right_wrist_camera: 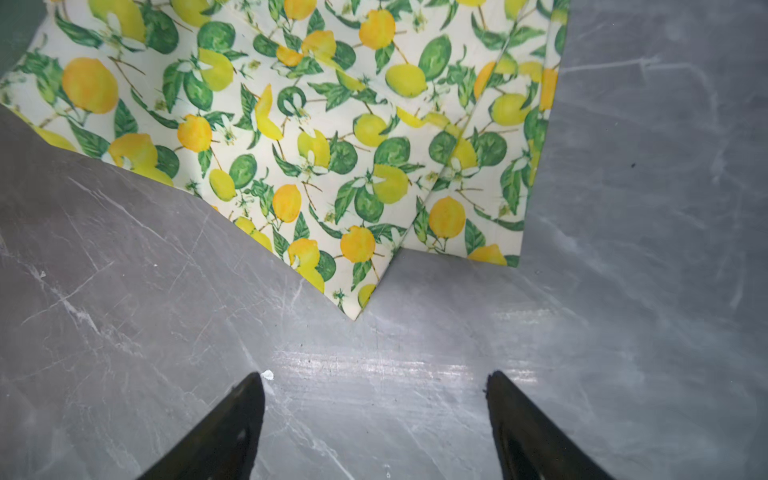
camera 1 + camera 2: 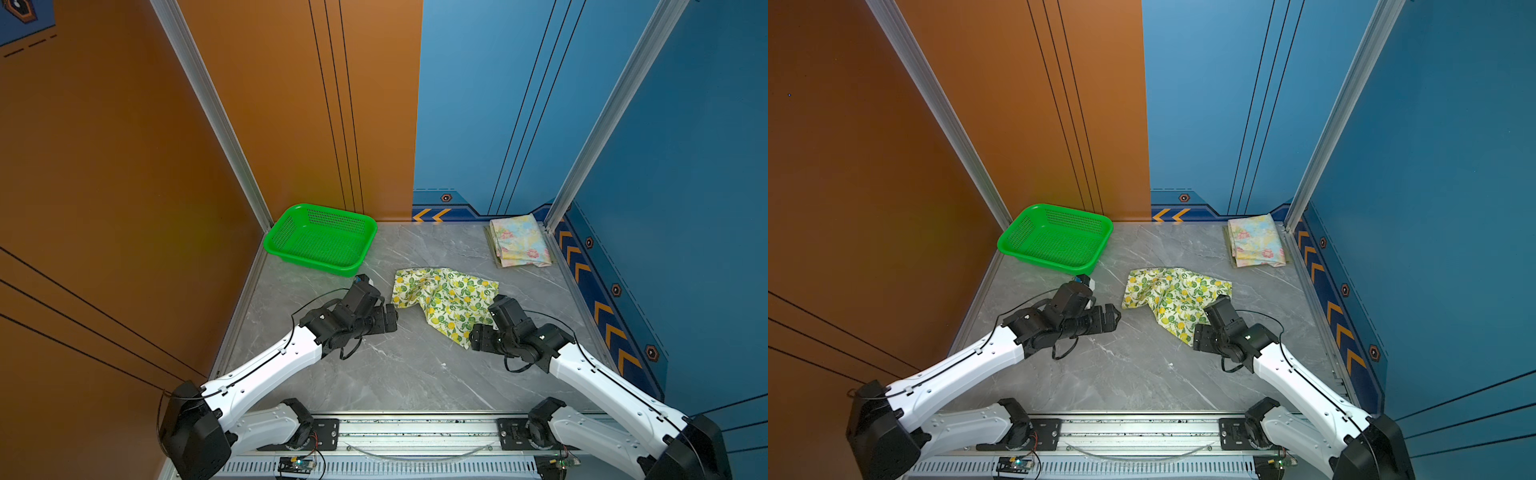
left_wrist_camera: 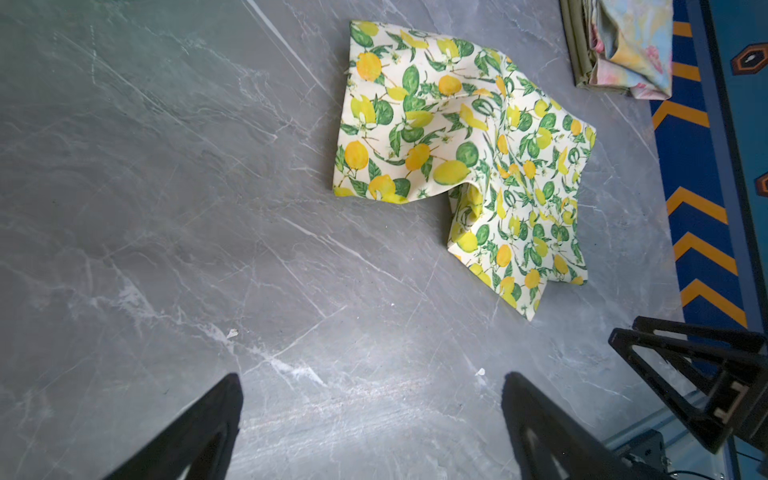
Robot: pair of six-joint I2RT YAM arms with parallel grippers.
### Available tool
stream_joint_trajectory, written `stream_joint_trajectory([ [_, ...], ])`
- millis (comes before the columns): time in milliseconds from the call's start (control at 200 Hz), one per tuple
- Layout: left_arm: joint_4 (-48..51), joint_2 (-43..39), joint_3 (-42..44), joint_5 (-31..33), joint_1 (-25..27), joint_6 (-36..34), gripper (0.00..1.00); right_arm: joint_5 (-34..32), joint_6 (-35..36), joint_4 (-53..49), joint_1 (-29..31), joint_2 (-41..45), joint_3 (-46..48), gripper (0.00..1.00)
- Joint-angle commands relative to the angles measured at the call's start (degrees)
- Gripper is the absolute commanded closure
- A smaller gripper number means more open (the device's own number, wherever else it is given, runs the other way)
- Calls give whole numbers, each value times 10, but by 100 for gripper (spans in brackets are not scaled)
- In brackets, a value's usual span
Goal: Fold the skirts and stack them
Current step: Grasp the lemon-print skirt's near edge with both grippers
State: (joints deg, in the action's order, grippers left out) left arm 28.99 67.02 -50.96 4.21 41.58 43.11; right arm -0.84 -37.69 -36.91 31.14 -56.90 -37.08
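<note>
Green perforated basket (image 2: 286, 232): set at the far left corner of the grey marbled bench (image 2: 374, 374), well apart from the cloth.
Left hand (image 3: 371, 377): held low over bare bench just left of the lemon cloth. The jaws are spread wide and nothing is gripped.
Lemon-print skirt (image 2: 444, 297): laid crumpled mid-bench between the two hands, partly doubled over itself and not yet folded flat.
Handling: the cloth is judged light, thin and limp, not fragile. It is expected to sag and trail when lifted, so two spaced pinches are advised.
Hold points: the free corners and hem edges are judged best, taken one per hand.
Pointed corner (image 1: 353, 307): seen flat on the bench, just ahead of the right fingertips and untouched.
Right hand (image 1: 376, 375): held low at the cloth's near right side. The jaws are wide apart and nothing is held.
Pastel floral skirt (image 2: 519, 241): folded, at the far right corner.
Olive-green skirt (image 3: 577, 54): folded beneath the floral one, with only its edge showing.
</note>
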Motion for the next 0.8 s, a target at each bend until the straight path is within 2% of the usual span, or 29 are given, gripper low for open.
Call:
stream_joint_trajectory([
  [0, 12, 16, 5, 24, 8, -18, 2, 22, -70, 53, 13, 0, 30, 20],
  [145, 12, 34, 9, 35, 3, -29, 2, 31, -130, 128, 21, -19, 65, 28],
  [280, 0, 54, 9, 26, -18, -37, 2, 16, -155, 157, 31, -58, 65, 34],
  [591, -95, 183, -25, -76, -77, -22, 2, 4, -190, 230, 32, -156, 63, 40],
  [726, -105, 211, -44, -82, -87, -24, 2, -11, -216, 272, 36, -193, 70, 54],
  [791, -107, 218, -49, -84, -94, -26, 2, -20, -221, 290, 36, -199, 72, 71],
])
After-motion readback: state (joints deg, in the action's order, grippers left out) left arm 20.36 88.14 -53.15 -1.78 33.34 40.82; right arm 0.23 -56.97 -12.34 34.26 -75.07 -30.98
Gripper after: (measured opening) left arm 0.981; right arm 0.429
